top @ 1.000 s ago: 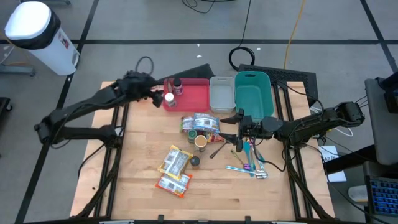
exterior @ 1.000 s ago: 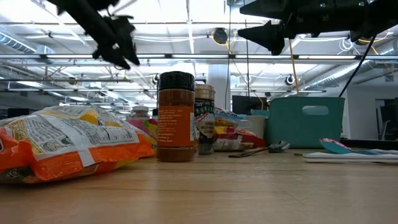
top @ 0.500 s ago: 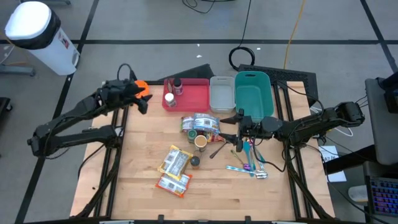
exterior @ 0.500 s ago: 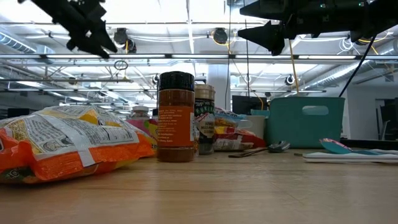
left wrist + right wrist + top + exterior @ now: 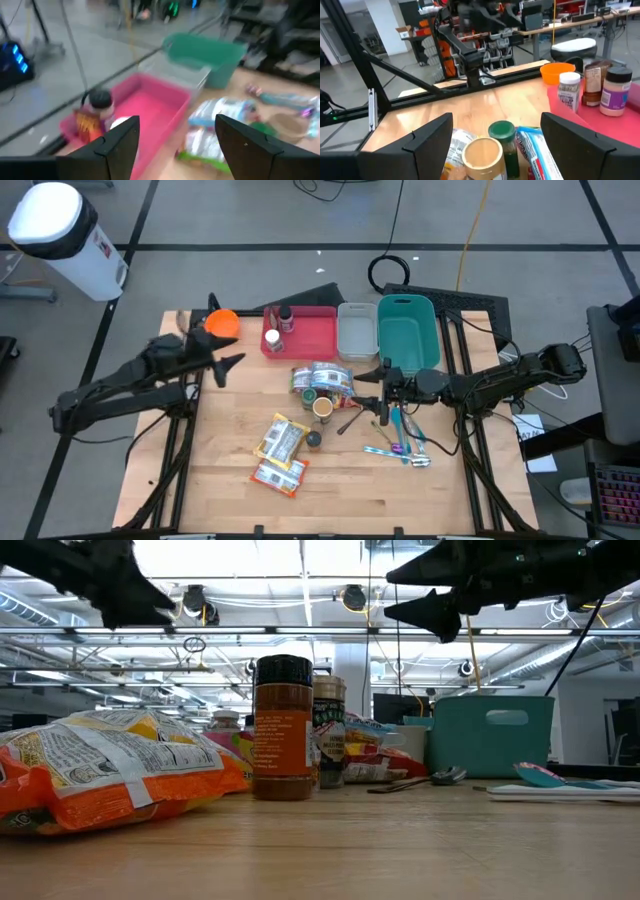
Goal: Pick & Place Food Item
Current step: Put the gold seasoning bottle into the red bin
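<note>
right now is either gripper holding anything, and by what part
Nothing is held. The left gripper is open and empty beside the red tray; the right gripper is open above the food pile.

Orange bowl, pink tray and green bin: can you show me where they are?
orange bowl (image 5: 222, 323): high view, its inside.
pink tray (image 5: 312, 338): high view, its bare floor.
green bin (image 5: 408, 340): high view, its inside bottom.

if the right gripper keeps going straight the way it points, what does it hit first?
Probably the tan-lidded jar and the green-lidded jar beside it: both sit dead ahead between the open fingers of the right gripper. It hangs above the table in the low view, so level travel may clear them.
</note>
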Action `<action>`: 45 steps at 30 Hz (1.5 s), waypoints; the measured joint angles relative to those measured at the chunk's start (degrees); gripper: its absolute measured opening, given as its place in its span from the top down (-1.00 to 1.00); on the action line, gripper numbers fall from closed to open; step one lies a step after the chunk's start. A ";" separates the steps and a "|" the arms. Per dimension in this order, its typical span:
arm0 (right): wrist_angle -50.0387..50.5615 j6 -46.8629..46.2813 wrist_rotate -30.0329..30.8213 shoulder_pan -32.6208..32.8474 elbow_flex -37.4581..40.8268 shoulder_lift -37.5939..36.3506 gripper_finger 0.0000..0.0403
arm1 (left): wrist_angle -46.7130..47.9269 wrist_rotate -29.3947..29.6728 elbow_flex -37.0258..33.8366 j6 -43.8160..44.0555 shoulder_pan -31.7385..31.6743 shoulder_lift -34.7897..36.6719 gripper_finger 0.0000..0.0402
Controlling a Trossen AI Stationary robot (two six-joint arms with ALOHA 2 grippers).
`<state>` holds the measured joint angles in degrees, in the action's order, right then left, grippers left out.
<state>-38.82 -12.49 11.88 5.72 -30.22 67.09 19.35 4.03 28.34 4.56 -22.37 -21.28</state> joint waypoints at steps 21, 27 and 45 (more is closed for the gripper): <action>48.07 10.26 -6.14 0.38 -39.30 25.02 -0.85 | 1.96 0.50 0.01 1.13 2.27 6.00 -0.32; 52.03 10.62 -6.14 -0.61 -43.21 31.14 -0.86 | 2.07 0.50 0.01 1.90 2.27 2.56 -0.34; 54.61 5.83 -6.25 -0.90 -43.21 34.10 -0.39 | -0.50 0.55 0.02 2.07 2.27 -5.40 -0.30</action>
<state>15.79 -6.65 5.63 4.82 -73.43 101.19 18.85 4.58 28.35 6.63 -20.10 -26.67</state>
